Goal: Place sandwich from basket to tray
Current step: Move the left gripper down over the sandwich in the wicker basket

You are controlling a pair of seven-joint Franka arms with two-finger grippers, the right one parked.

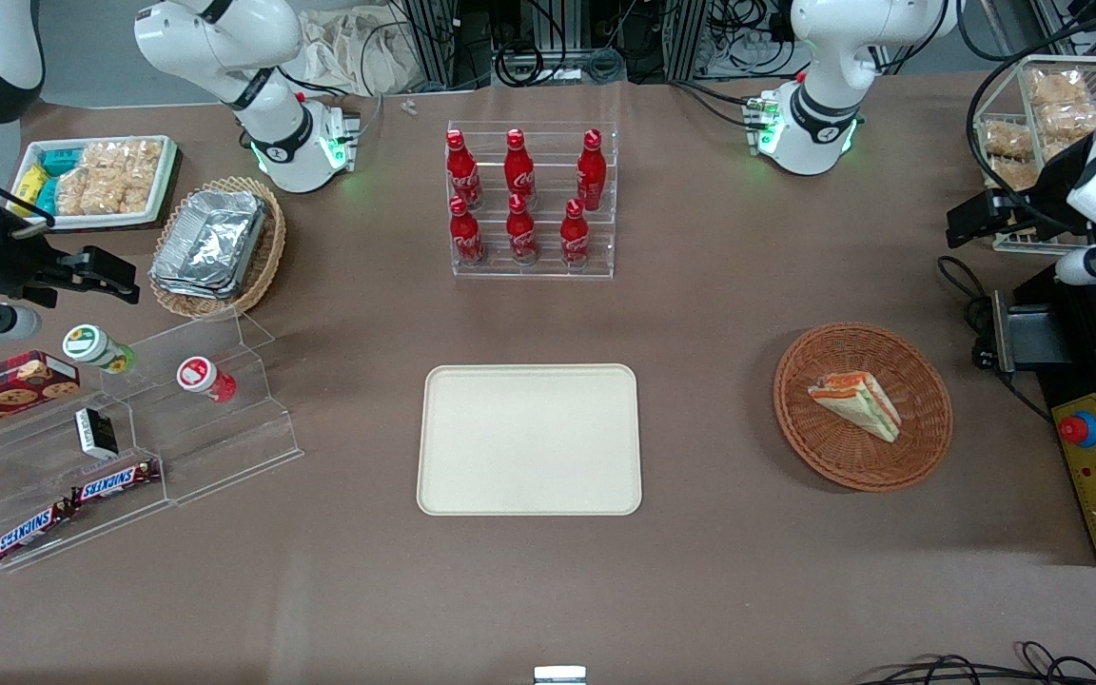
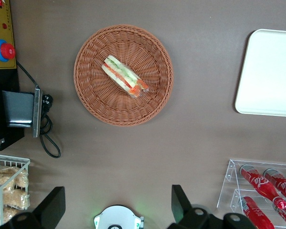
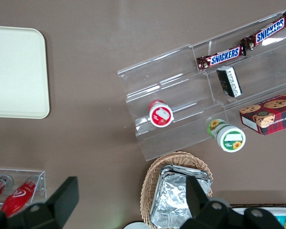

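Gripper (image 2: 117,191) hanging high over the working arm's end of the table, farther from the front camera than the basket (image 1: 795,419); fingers (image 2: 52,205) spread wide apart, clamped on nothing, well clear of the tabletop (image 1: 700,571).

Sandwich (image 1: 857,404) lying in the basket, roughly at its middle; white bread wedge with orange-red and green layers showing along its edge; not touched by the gripper.

Basket round, shallow, reddish-brown wicker, resting flat on the brown tabletop; black box with a red button (image 1: 1079,430) just beside it, toward the table's edge.

Tray (image 1: 529,440) cream-beige, rectangular with rounded corners, set flat near the table's middle, well apart from the basket, nothing on it.

Clear rack of six red bottles (image 1: 531,200) standing farther from the front camera than the tray.

Toward the parked arm's end: lighter wicker basket of foil containers (image 1: 215,243); white tray of packaged snacks (image 1: 96,181) near it; clear stepped stand (image 1: 225,447) nearer the front camera, carrying two small tubs, dark packets and two Snickers bars (image 1: 115,482).
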